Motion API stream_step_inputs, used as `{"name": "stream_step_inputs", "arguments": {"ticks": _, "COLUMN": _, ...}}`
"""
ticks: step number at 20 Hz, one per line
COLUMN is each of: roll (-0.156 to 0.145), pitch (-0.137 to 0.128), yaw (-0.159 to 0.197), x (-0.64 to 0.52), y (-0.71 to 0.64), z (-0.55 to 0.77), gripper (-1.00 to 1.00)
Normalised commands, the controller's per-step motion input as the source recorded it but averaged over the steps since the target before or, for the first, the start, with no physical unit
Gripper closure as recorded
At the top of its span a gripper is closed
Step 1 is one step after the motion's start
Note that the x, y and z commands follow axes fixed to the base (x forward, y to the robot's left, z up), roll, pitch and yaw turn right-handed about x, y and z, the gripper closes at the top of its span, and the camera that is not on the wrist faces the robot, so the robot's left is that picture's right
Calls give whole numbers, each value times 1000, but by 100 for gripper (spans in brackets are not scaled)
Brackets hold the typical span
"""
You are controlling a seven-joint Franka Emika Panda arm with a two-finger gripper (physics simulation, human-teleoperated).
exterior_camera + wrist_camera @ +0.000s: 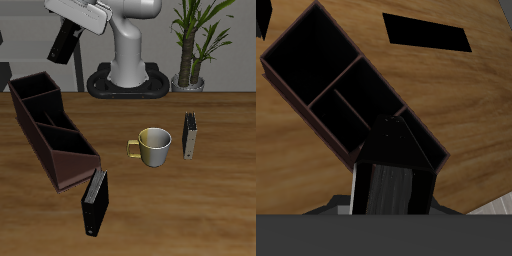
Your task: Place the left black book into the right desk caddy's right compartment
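The tool [60, 52] grips the black book [63, 41] high above the caddy [52, 131], the book's long axis tilted steeply downward.

A dark maroon-brown open-topped caddy [52, 132] is seen on a warm brown wood-grain bench [200, 210]. Plain black is shown by the slim book [64, 42]. A pale yellowish glaze is worn by the mug [153, 147].
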Motion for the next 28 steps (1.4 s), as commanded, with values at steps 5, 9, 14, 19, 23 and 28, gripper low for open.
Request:
{"name": "stream_step_inputs", "arguments": {"ticks": 5, "roll": -25, "pitch": 1, "yaw": 35, "x": 3, "y": -156, "z": 25, "gripper": 100}}
{"name": "stream_step_inputs", "arguments": {"ticks": 9, "roll": -2, "pitch": 13, "yaw": 29, "x": 45, "y": -6, "z": -135, "gripper": 100}}
{"name": "stream_step_inputs", "arguments": {"ticks": 14, "roll": -21, "pitch": 17, "yaw": 28, "x": 54, "y": -109, "z": -125, "gripper": 100}}
{"name": "stream_step_inputs", "arguments": {"ticks": 19, "roll": -42, "pitch": 12, "yaw": -11, "x": 66, "y": -187, "z": -134, "gripper": 100}}
{"name": "stream_step_inputs", "arguments": {"ticks": 23, "roll": -32, "pitch": -2, "yaw": -5, "x": -35, "y": -110, "z": -89, "gripper": 100}}
{"name": "stream_step_inputs", "arguments": {"ticks": 28, "roll": -28, "pitch": 17, "yaw": -4, "x": 36, "y": -139, "z": -116, "gripper": 100}}
